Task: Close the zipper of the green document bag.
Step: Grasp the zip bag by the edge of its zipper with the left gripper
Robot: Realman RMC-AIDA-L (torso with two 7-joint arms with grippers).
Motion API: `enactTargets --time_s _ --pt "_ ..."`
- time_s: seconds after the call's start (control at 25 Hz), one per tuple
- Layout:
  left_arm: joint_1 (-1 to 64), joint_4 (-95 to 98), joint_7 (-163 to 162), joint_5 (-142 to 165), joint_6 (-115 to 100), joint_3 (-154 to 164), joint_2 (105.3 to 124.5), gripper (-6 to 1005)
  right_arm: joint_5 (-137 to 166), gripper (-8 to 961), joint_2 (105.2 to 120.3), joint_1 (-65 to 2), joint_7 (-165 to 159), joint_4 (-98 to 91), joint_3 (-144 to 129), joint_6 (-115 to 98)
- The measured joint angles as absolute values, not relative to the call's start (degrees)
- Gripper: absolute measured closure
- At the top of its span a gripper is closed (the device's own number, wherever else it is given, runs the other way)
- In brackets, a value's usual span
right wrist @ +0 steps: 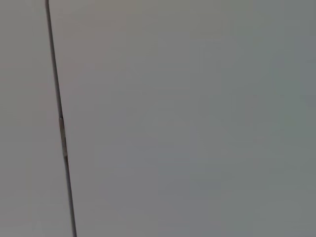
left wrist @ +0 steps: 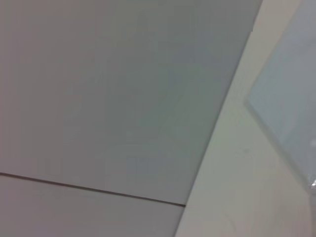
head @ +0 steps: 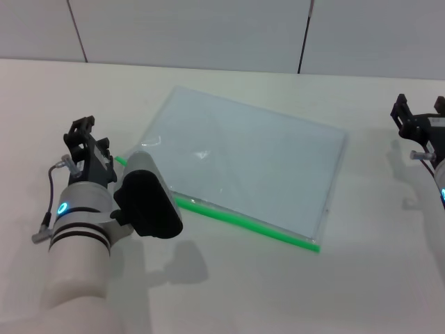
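Observation:
The green document bag (head: pixel 243 163) lies flat in the middle of the table, a pale blue-white translucent pouch. Its zipper (head: pixel 243 221) is the bright green strip along the long edge nearest me. I cannot make out the slider. My left gripper (head: pixel 95 137) hovers at the bag's near left corner, just left of the left end of the zipper, which still shows. A slice of the bag (left wrist: pixel 291 98) also shows in the left wrist view. My right arm (head: pixel 421 136) stays at the far right edge, away from the bag, with its gripper partly in the frame.
The white table (head: pixel 278 292) extends around the bag on all sides. Grey wall panels (head: pixel 208 28) rise behind the table's far edge. The right wrist view holds only a wall panel (right wrist: pixel 197 123) with a seam.

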State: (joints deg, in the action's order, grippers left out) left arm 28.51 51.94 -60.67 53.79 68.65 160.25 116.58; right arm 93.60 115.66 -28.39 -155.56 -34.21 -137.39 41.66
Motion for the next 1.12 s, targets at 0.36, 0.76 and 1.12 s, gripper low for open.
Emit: enactTargets --time_s 0.36,0.76,1.12 --pt "29.0 51.9 -60.7 52.2 65.9 160.8 116.44 527 93.6 240 115.66 -28.4 -155.4 -34.2 -137.2 41.7" --pt "28.9 51.9 -60.9 50.8 64.6 160.9 116.45 526 93.6 240 115.66 -28.4 -155.1 -33.9 -136.8 41.7" --pt "28.9 51.8 -61.2 50.6 65.4 160.9 116.45 526 93.6 240 115.66 -28.5 -155.1 -33.7 -136.8 41.6"
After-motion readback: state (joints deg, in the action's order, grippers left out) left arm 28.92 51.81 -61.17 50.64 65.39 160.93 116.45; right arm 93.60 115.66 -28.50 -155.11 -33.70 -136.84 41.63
